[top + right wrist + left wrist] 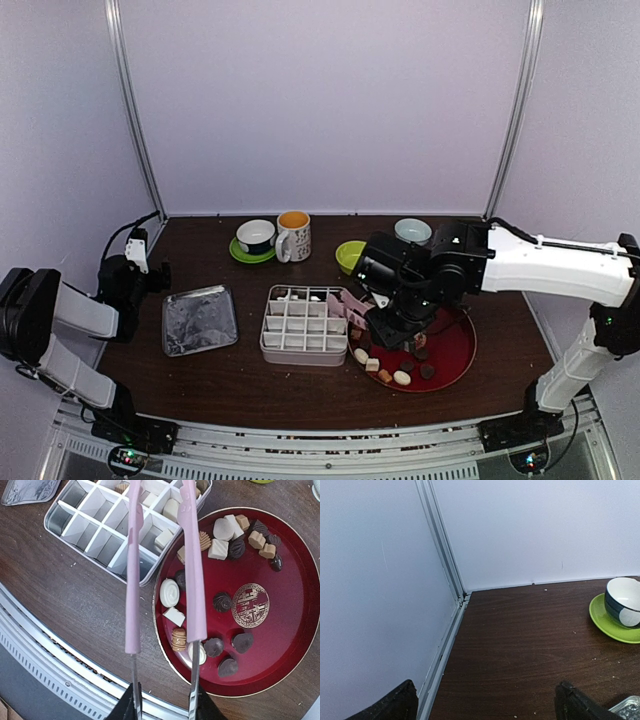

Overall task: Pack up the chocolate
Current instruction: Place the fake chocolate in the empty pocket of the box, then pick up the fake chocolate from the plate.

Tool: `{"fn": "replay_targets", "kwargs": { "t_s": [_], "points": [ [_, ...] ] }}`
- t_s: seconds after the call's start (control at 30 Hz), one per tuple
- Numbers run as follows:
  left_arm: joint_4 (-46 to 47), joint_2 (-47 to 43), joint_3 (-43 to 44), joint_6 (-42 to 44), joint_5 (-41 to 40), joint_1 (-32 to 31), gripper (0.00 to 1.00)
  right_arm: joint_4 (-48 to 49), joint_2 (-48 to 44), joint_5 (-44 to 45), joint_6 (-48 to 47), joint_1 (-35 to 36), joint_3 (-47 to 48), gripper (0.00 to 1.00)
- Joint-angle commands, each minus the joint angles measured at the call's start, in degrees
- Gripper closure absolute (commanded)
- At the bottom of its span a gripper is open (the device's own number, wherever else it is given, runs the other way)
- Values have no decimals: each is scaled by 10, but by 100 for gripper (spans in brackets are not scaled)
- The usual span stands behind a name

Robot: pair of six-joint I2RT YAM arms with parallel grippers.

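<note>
— Where is the chocolate (170, 592) to be found?

— Most of it is seen on the red tray (290, 645). About twenty pieces can be counted there, a few half hidden behind the tool. At least four more are seen in compartments of the divided box (300, 355), which touches the tray's left rim in the top view.

— And what is gripped?

— One pair of pink tongs (194, 580) is clamped by its handle end in the right gripper (165, 705). The two blades are held apart, and no piece is seen between them (the tips run off the top of the wrist view, so that end cannot be judged).

— Which relation is the next move judged to turn on?

— The long axis of the tongs. It is laid from the gripper across the tray's box-side rim and over the box. In the wrist view the loose pieces are mostly to the right of the blades, with a white round and a white square between them. A swing back towards the tray would probably be needed.

— Which arm is nearer?

— The right one, directly above the tray. The left gripper (485, 705) is spread wide with nothing in it, well apart near the left wall.
</note>
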Motion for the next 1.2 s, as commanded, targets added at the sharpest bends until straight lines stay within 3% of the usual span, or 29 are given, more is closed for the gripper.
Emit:
{"fn": "replay_targets", "kwargs": {
  "t_s": [0.0,0.2,0.6,1.17],
  "points": [
    [33,-1,5,6,4,4,2,17,-60,44,5,-1,-32,69],
    [33,-1,5,6,4,4,2,74,-126,53,10,-5,-119,70],
    [33,-1,5,6,5,5,2,93,-233,85,-11,-13,-202,71],
    [32,-2,5,6,4,4,2,-68,-345,-19,66,-20,-306,68]
  ]
}}
